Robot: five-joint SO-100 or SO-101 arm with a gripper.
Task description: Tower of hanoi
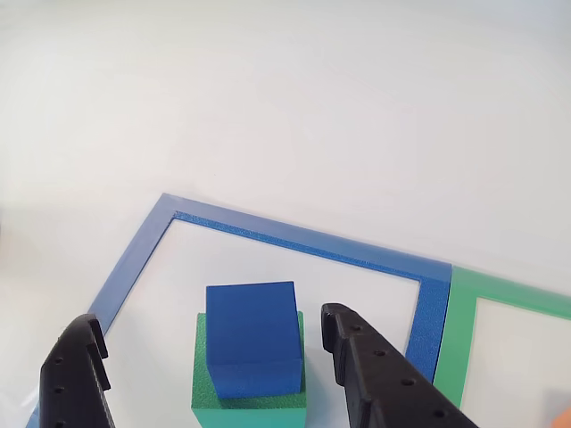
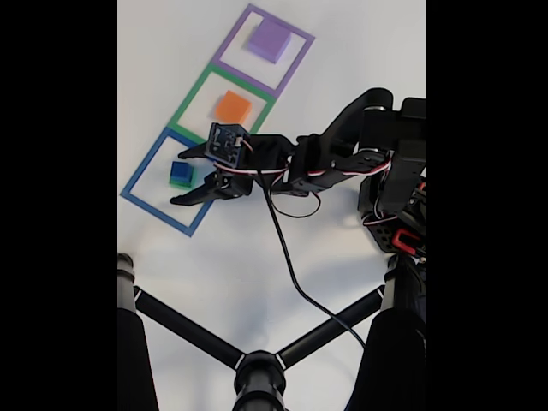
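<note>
Right now I am watching the gripper [image 2: 182, 175] hanging with its jaws spread wide on either side of the small stack, gripping nothing. In the other view the blue cube [image 1: 253, 339] is sitting on top of a green block [image 1: 248, 406], and the two black fingers [image 1: 375, 374] are standing at about three and nine o'clock of that stack, each apart from it with white table showing between. The stack is resting inside the blue square frame [image 1: 303, 239], toward its six o'clock side in that view. In the fixed view I am seeing the blue cube [image 2: 181, 172] inside the blue square frame [image 2: 137, 177], with the arm [image 2: 342, 154] reaching in from three o'clock. Toward one o'clock of that frame a green square frame [image 2: 190, 103] is holding an orange block [image 2: 232, 106], and further along the same line a purple square frame [image 2: 229, 43] is holding a purple block [image 2: 271, 39]. A black tripod [image 2: 257, 368] is standing at six o'clock of the fixed view.
</note>
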